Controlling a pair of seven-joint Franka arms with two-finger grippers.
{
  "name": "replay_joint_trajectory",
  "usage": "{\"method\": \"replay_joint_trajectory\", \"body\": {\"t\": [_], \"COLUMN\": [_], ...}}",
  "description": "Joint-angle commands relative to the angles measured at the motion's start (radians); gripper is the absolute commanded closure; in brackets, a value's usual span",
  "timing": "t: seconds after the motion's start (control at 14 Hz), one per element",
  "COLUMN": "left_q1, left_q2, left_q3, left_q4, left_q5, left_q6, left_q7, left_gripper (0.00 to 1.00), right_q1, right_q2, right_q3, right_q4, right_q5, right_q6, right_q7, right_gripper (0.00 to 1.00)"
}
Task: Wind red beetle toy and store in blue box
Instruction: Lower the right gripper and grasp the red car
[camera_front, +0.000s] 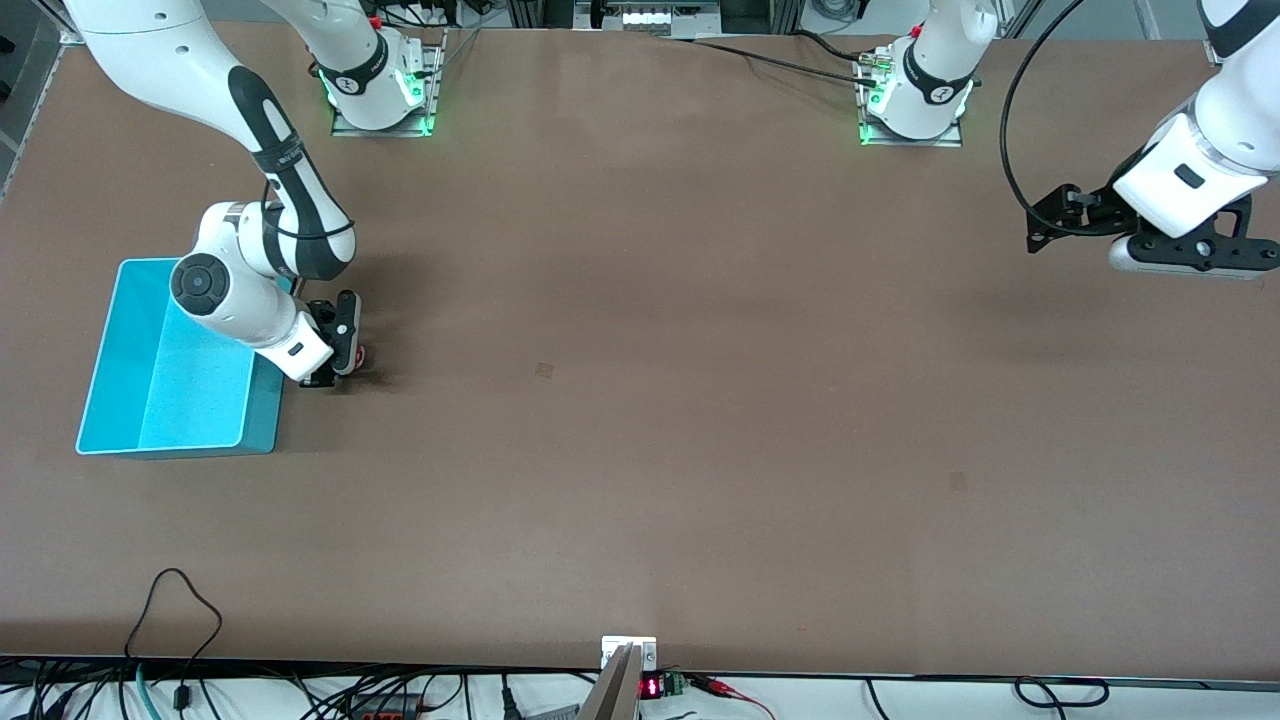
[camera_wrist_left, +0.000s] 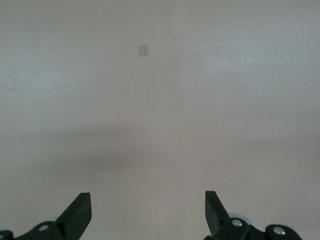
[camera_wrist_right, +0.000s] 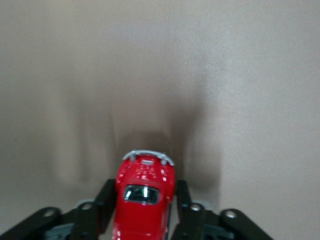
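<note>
The red beetle toy (camera_wrist_right: 144, 192) sits between the fingers of my right gripper (camera_wrist_right: 144, 189), which is closing on its sides, silvery end pointing away from the wrist. In the front view only a bit of the red toy (camera_front: 359, 352) shows at the right gripper (camera_front: 345, 362), low at the table, just beside the blue box (camera_front: 265, 415) on the side toward the left arm's end. The box stands open and holds nothing I can see. My left gripper (camera_front: 1045, 222) waits open and empty, raised over the left arm's end of the table; its fingertips (camera_wrist_left: 80, 207) frame bare table.
The right arm's forearm (camera_front: 235, 290) hangs over the blue box's corner nearest the bases. A small patch mark (camera_front: 543, 370) lies mid-table. Cables and a small display (camera_front: 650, 687) run along the table edge nearest the front camera.
</note>
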Motion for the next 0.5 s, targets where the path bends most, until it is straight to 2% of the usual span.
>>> {"method": "replay_joint_trajectory", "body": {"t": [0.0,0.14,0.43], "left_q1": [0.005,0.005,0.005], "left_q2": [0.008,0.009,0.009], "left_q3": [0.001,0.001,0.001], "left_q4": [0.021,0.021,0.021], "left_q5": [-0.006,-0.006,-0.006], "left_q6": [-0.019,-0.019,-0.019], "left_q7": [-0.007,-0.007,-0.007], "left_gripper": [0.00,0.00,0.00], "right_q1": [-0.006,0.013,0.055], "right_q2": [-0.021,-0.045,-0.126], "right_q3": [0.002,0.002,0.000], "right_q4": [-0.004,0.023,0.114], "right_q5": [-0.002,0.004,0.007], "right_q6": [0.010,0.009,-0.115], "right_q7": [-0.006,0.055,0.282], "right_gripper": [0.83,0.86,0.88]}}
